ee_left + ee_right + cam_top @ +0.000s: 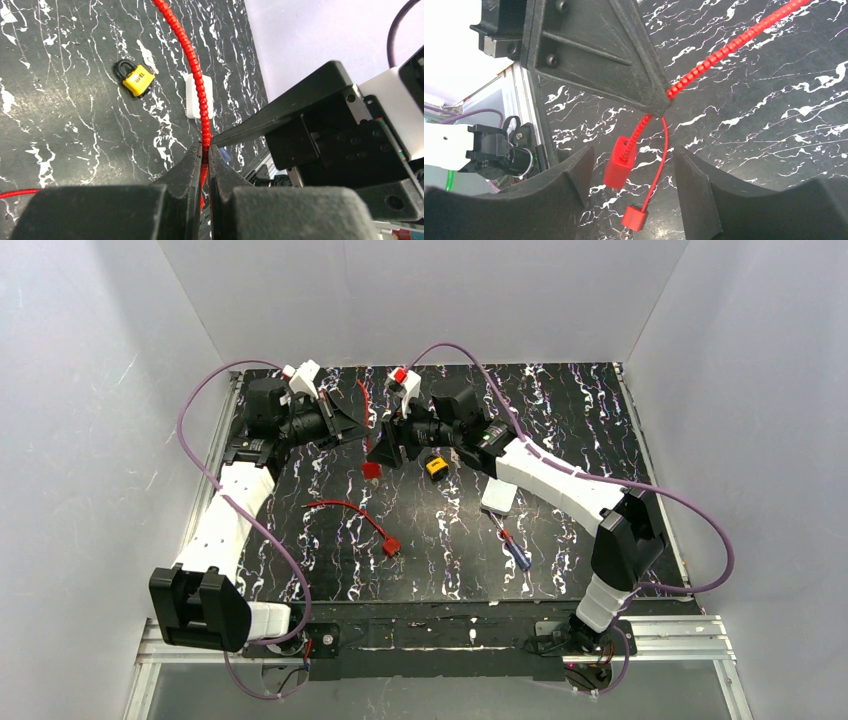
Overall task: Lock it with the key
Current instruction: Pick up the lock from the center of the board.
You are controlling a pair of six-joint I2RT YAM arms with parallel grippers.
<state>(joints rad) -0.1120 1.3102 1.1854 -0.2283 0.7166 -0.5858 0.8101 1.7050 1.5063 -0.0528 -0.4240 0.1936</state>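
Pinching the red beaded cord (192,55), the left tool (206,148) dangles its block (616,167) inside the open right tool (630,161); off-centre closing could knock it away.

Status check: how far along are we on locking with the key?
Nothing looks done: the small yellow padlock lies on the black marbled table, touched by neither gripper, and I cannot make out a key. In hand: the left gripper is shut on a red beaded cable, and the right gripper stands open around its red plastic lock block. Left: the locking itself.
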